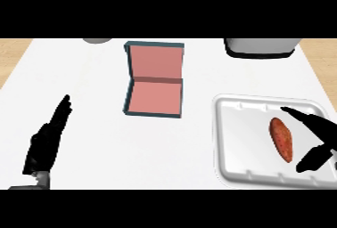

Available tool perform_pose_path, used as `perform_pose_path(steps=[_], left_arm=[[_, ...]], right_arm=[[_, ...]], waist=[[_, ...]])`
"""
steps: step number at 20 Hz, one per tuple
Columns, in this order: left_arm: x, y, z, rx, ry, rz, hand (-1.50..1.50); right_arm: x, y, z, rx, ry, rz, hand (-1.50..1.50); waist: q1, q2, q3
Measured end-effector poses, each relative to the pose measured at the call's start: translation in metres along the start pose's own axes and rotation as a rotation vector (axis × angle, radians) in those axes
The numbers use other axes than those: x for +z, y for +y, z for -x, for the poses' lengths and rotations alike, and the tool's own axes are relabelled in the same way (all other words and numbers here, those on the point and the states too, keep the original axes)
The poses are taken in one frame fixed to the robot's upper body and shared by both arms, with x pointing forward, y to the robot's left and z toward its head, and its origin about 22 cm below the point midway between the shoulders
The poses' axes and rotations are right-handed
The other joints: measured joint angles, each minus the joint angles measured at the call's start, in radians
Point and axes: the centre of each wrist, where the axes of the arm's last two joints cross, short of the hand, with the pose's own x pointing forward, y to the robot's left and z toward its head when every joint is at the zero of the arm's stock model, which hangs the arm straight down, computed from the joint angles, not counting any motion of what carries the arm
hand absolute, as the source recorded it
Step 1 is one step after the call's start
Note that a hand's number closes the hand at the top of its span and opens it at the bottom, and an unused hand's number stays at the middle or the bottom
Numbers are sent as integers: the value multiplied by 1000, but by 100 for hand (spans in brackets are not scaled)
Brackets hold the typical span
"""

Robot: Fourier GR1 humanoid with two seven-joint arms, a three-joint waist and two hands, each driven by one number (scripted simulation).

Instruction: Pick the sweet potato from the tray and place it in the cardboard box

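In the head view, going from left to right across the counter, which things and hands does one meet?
Left hand → cardboard box → tray → sweet potato → right hand, fingers open around the potato.

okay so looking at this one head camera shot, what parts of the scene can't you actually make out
- Right hand: its palm runs off the head view's right edge; only fingers and thumb show, spread either side of the sweet potato.
- Grey appliance and a round grey object: both cut by the top edge, so what they are is unclear.
- Left hand: seen edge-on, its palm side is hidden.
- Tray: the right rim is partly hidden behind the right hand.
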Motion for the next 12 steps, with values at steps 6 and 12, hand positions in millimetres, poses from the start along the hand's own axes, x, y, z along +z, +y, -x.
perform_pose_path(steps=[6,12], left_arm=[[0,-6,0,4,-2,-7,0],[0,-9,0,-1,2,-1,0]], right_arm=[[-4,5,-6,-9,3,6,-150],[-9,17,-5,-19,4,8,-150]], waist=[[0,0,0],[0,0,0]])
